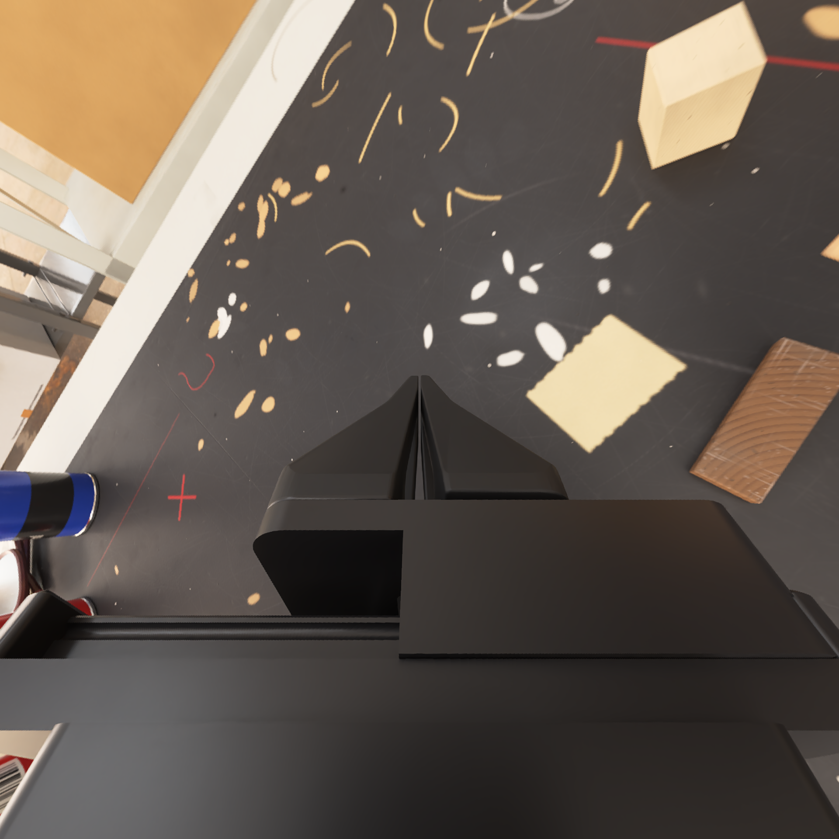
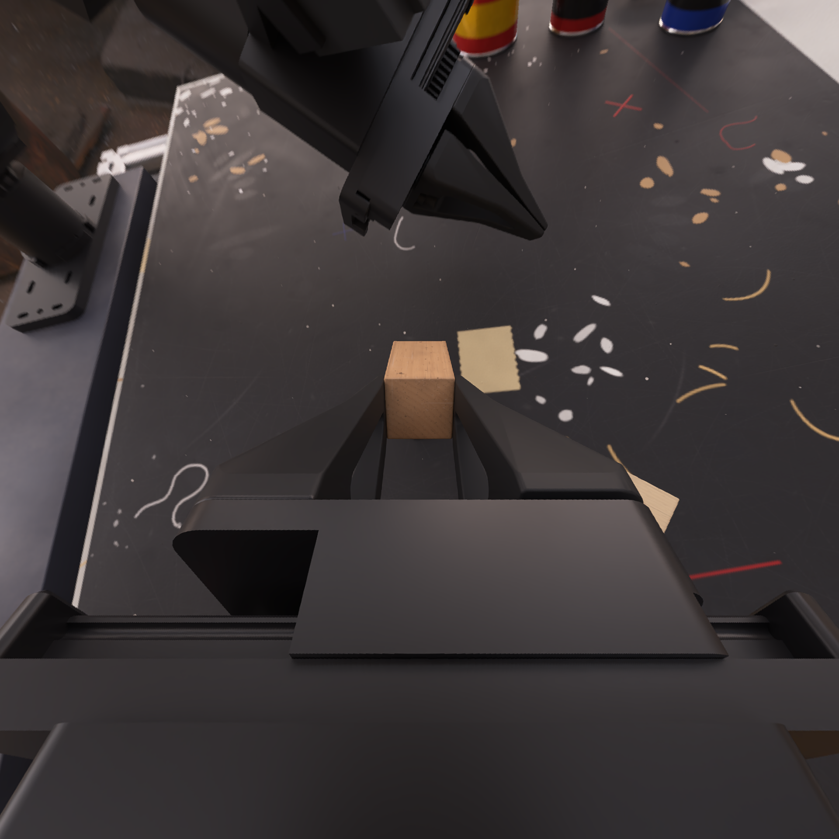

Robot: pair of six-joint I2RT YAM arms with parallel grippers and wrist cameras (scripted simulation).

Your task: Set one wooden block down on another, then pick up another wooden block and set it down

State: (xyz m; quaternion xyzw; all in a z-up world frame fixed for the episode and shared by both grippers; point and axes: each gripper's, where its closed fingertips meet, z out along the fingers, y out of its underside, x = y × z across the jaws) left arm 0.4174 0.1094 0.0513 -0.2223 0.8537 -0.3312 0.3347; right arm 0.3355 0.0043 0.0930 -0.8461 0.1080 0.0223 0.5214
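My right gripper is shut on a small tan wooden block and holds it above the dark table. A pale wooden block peeks out low on the right behind its finger. In the left wrist view a pale cream cube stands at the top right, and a flat brown wooden block lies at the right edge. My left gripper is shut and empty above the table; it also shows at the top of the right wrist view.
The dark table bears paint marks and a pale yellow patch. A blue can lies at the left. Cans stand at the far edge in the right wrist view. A mounting plate sits left.
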